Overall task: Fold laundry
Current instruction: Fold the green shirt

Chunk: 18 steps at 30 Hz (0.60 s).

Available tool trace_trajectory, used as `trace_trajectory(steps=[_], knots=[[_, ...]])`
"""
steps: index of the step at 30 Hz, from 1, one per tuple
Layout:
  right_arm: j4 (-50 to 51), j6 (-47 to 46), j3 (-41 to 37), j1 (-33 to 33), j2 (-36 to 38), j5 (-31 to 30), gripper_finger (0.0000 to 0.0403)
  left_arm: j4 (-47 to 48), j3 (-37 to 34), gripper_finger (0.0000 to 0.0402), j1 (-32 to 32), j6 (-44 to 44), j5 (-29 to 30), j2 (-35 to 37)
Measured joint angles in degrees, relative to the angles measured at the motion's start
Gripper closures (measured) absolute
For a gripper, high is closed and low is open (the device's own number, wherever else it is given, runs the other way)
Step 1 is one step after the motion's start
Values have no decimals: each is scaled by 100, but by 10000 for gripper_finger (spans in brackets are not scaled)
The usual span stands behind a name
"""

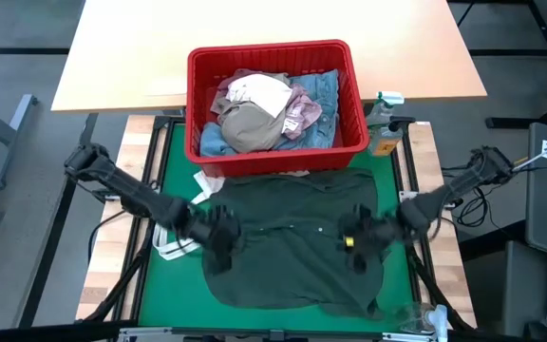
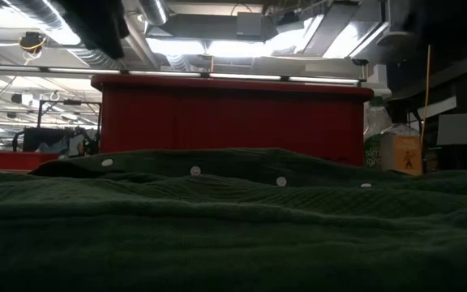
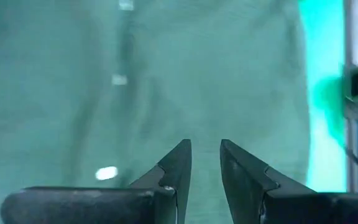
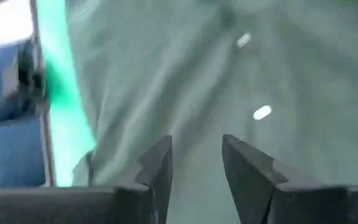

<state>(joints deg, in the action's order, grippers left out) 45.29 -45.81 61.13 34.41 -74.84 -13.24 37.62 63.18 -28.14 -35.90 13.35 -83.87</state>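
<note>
The dark green top (image 1: 292, 237) is the largest thing on the desk (image 1: 174, 161): it lies spread flat over the green mat, filling the lower middle of the high view, with its long axis running from left to right, parallel to the front of the red basket (image 1: 275, 152), whose front wall its upper hem touches or nearly touches. A line of pale buttons runs across it, plain in the low view, where the knit fills the whole foreground with the basket rising behind.

The rest of the laundry waits in the basket in the upper middle of the high view: beige trousers (image 1: 250, 125) heaped on top, denim jeans (image 1: 323, 90) at the right side, and a mottled pink top (image 1: 302, 112) between them.

Both arms sit over the spread top at the same height in the frame. The left gripper (image 1: 218, 231) hangs above its left-hand part and the right gripper (image 1: 354, 237) above its right-hand part, each just inside its own side edge, so neither is nearer; the cloth lies directly beneath both. Each wrist view shows its fingers standing a narrow gap apart with nothing between them and the green knit below. I judge the coming move to be a paired pinch of the two side edges, folding inward along the long axis.
</note>
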Motion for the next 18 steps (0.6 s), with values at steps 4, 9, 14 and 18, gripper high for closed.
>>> trace_trajectory(steps=[4,9,14,18], knots=[[-193,-353,-188,644,-354,90,265,-506,0,317,-610,0,6,-445],[-552,-530,-188,1161,-764,587,265,-1217,-2,305,-1083,-17,4,-974],[-1118,-538,-188,1375,-922,1159,265,-1583,-2,274,-1204,-379,1,-1348],[-1586,-619,-188,1445,-975,1281,265,-1635,-2,238,-1200,-420,-178,-1601]])
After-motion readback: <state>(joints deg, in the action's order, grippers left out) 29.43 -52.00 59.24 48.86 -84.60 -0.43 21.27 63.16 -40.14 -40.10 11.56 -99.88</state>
